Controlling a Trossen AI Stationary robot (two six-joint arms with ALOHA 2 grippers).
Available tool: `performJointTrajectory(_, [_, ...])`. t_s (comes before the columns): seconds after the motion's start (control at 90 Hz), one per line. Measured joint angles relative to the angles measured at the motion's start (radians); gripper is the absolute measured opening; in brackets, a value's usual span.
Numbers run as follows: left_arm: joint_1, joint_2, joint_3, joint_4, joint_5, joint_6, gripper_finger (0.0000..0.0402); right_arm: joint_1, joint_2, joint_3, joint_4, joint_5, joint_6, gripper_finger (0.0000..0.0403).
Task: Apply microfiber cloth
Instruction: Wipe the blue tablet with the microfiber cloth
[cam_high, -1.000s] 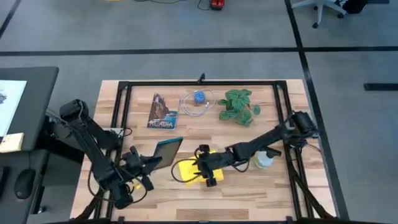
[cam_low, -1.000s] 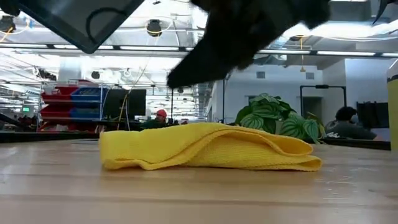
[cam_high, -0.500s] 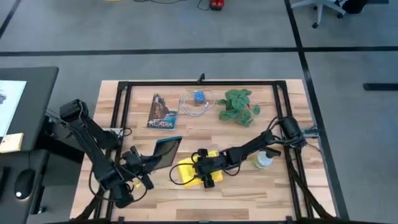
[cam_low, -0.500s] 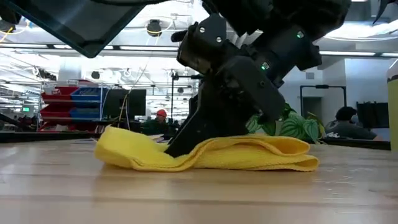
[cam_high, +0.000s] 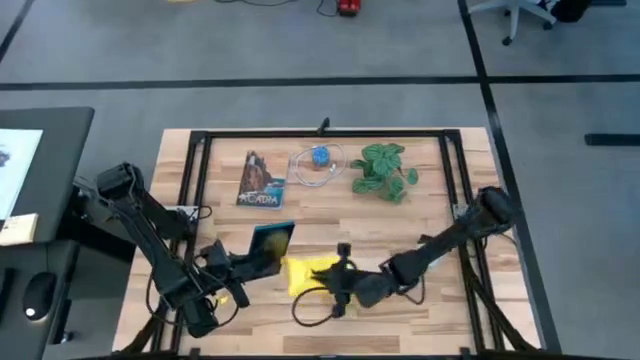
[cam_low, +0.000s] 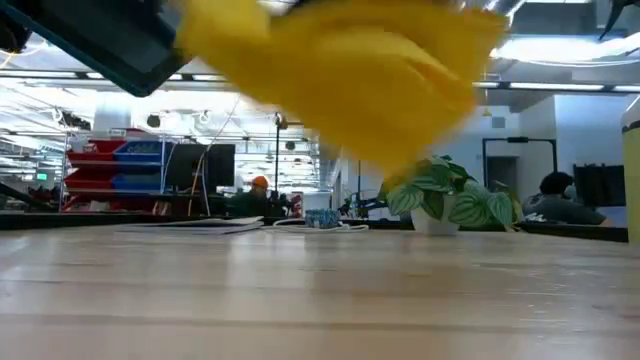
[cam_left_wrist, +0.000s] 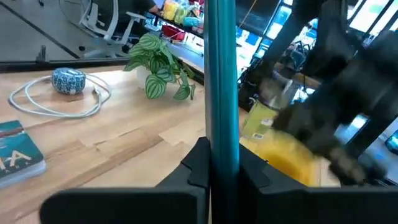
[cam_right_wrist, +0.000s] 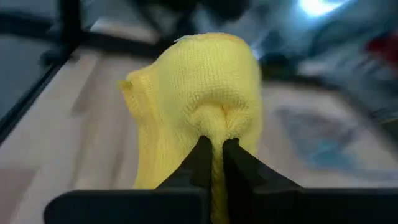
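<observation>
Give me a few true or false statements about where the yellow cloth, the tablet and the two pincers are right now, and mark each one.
1. The microfiber cloth lies flat on the table. False: it is lifted clear of the wood, as the low view shows.
2. The right pincer is shut on the cloth. True.
3. The left pincer grips the tablet by its edge. True.
4. The potted plant stands between the two pincers. False: it stands at the table's far side, beside the coiled cable.
5. The book is held by the left pincer. False: it lies on the table, apart from both arms.
</observation>
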Motion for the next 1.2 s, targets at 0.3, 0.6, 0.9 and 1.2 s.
performJointTrajectory(0.3, [0.052,0.045,0.000,0.195,0.047,0.136,0.0010,-0.020,-0.050,0.003,0.427,-0.026,-0.480,0.0002])
performJointTrajectory(0.6, [0.157,0.045,-0.001,0.595,0.183,0.619,0.0010,-0.152,0.052,0.080,0.415,-0.148,-0.516,0.0002])
performJointTrajectory(0.9, [0.180,0.028,-0.005,0.679,0.203,0.794,0.0011,-0.147,0.123,0.103,0.325,-0.158,-0.542,0.0005])
performJointTrajectory(1.2, [0.175,0.021,-0.001,0.712,0.184,0.785,0.0011,-0.150,0.054,0.098,0.393,0.019,-0.714,0.0004])
